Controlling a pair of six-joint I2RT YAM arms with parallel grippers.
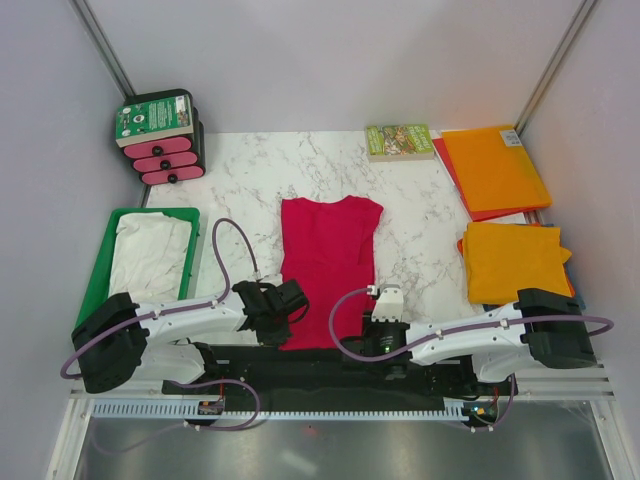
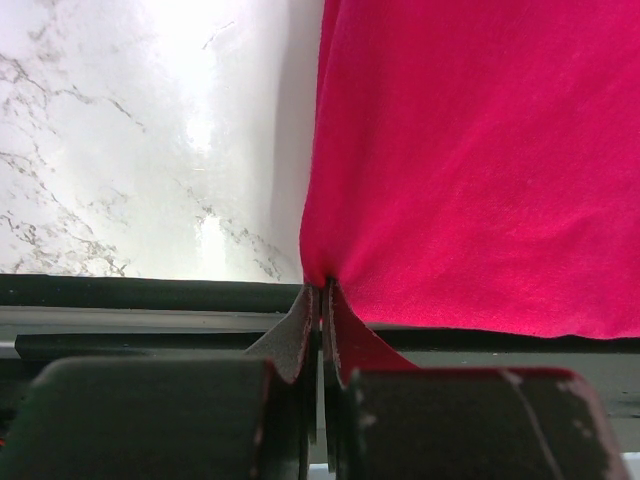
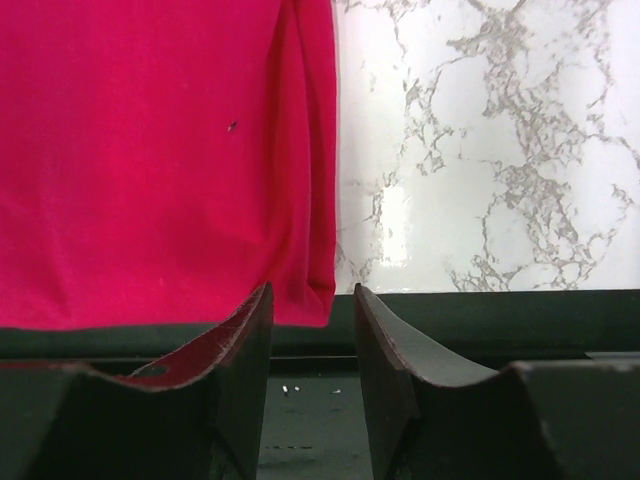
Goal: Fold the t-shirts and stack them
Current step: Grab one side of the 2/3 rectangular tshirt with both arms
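A crimson red t-shirt (image 1: 327, 265) lies flat in the middle of the marble table, sides folded in, its hem hanging over the near edge. My left gripper (image 1: 283, 322) is shut on the shirt's near left hem corner (image 2: 322, 275). My right gripper (image 1: 381, 322) is open just short of the near right hem corner (image 3: 305, 290), touching nothing; the cloth lies ahead of its left finger (image 3: 245, 330). A white t-shirt (image 1: 150, 252) lies in the green tray. Folded orange t-shirts (image 1: 514, 260) sit at right, with more (image 1: 495, 168) at the back right.
The green plastic tray (image 1: 98, 275) stands at left. A black and pink box stack (image 1: 160, 140) is at the back left. A small green-covered book (image 1: 399, 141) lies at the back. The black rail (image 1: 330, 370) runs along the near edge.
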